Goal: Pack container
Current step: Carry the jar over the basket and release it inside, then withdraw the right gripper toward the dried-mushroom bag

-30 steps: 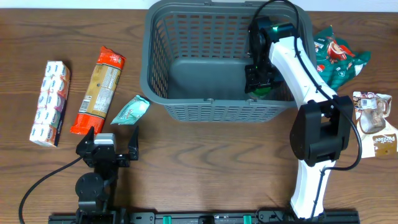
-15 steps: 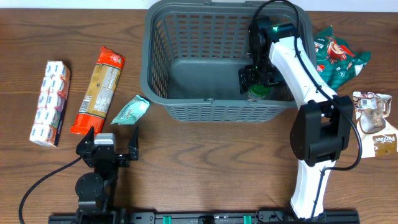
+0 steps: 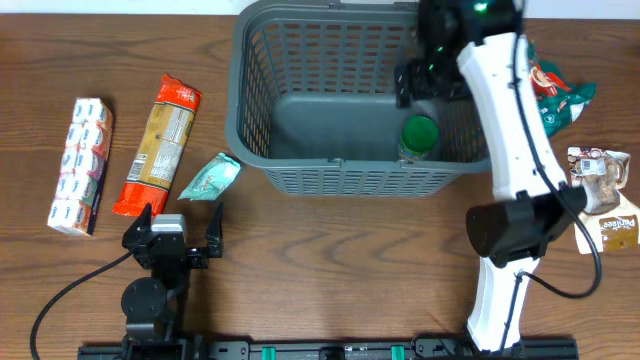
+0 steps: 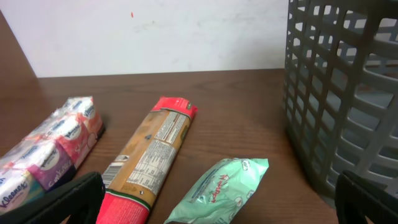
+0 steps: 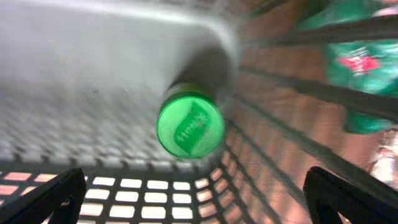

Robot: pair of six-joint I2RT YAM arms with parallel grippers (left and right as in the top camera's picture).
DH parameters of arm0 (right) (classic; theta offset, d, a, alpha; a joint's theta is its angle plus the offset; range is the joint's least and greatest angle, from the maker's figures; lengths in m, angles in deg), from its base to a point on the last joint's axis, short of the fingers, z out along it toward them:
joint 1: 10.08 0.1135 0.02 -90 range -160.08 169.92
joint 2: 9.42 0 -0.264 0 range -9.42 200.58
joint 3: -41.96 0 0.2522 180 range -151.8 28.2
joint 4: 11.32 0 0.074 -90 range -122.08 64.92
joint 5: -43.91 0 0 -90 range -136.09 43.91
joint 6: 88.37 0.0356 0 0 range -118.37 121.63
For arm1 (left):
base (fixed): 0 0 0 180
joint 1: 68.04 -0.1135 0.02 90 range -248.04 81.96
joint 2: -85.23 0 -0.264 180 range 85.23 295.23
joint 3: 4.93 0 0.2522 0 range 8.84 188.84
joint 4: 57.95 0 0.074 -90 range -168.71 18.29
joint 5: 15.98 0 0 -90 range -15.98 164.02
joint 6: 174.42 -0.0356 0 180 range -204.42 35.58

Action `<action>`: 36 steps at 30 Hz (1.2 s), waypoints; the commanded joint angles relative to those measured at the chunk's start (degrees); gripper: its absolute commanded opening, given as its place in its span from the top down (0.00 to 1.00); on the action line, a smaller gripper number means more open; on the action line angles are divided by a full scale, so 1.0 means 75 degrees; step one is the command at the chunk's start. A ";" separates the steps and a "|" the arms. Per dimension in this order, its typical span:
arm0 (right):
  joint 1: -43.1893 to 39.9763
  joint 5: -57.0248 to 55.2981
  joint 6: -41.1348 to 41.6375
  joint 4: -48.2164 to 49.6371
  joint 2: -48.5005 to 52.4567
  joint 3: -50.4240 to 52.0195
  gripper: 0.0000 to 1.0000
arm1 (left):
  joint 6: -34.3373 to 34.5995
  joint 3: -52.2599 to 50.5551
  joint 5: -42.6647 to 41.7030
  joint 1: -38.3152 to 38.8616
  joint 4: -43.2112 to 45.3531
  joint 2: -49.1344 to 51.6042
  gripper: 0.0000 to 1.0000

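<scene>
Here a green-lidded jar (image 3: pixel 419 134), seemingly upright, sits in a basket (image 3: pixel 300 172) corner; right gripper (image 3: pixel 432 85) above and left gripper (image 3: pixel 178 226) both gape, empty.

The container (image 3: pixel 255 90) is dark grey, its sides a lattice of slots. The jar lid (image 3: pixel 419 133) is bright green with a paler mark. The counter (image 3: pixel 330 260) is dark brown wood grain. The long packet (image 3: pixel 158 145) is tan with red-orange ends. The small pouch (image 3: pixel 210 177) is mint green. The tissue pack (image 3: pixel 82 165) is white with blue and pink print. The bag (image 3: pixel 555 100) is green and red.
</scene>
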 commanded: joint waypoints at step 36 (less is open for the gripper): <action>-0.7058 -0.1198 0.5604 -0.0047 -0.2218 0.1813 0.01 | -0.0111 -0.0219 0.0035 -0.0041 -0.0087 -0.0044 0.01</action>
